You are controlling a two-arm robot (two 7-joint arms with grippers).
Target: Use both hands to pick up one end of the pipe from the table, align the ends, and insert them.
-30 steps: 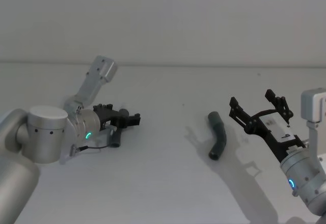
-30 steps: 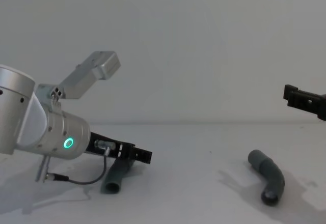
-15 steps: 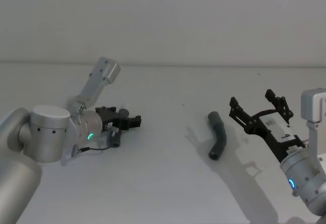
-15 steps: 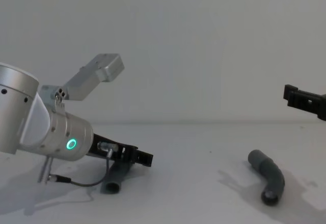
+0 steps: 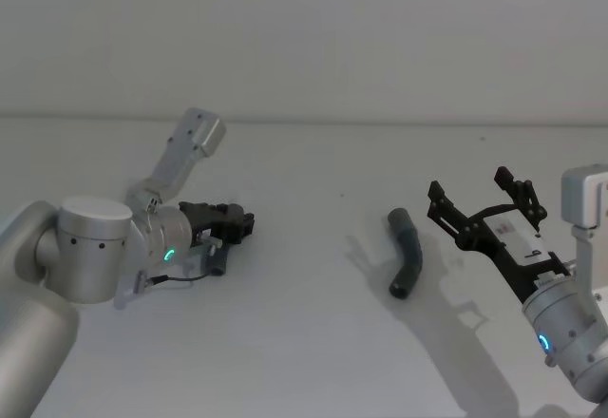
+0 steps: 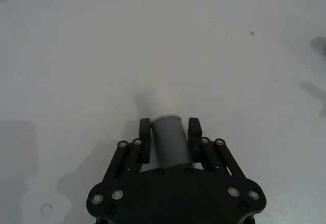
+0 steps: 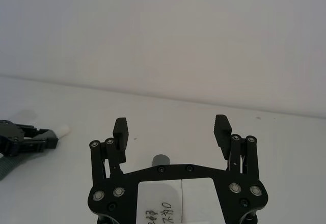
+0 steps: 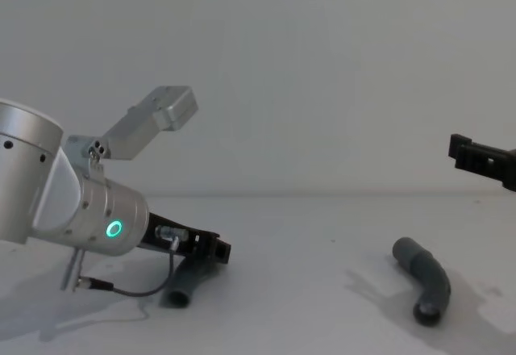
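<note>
Pickup is in hand: left gripper [image 5: 236, 226], centre-left, has its jaws clamped on one piece [image 8: 184, 284]; right gripper [image 5: 468, 181], lower right, jaws apart, should next grasp the other piece [image 5: 408, 252].

A smooth, plain, pale wall [image 5: 313, 28] runs straight across the whole background.

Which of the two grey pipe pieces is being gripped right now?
The pipe piece on the robot's left, clamped in the left gripper. The other pipe piece lies free on the table, ahead of the open right gripper.
</note>
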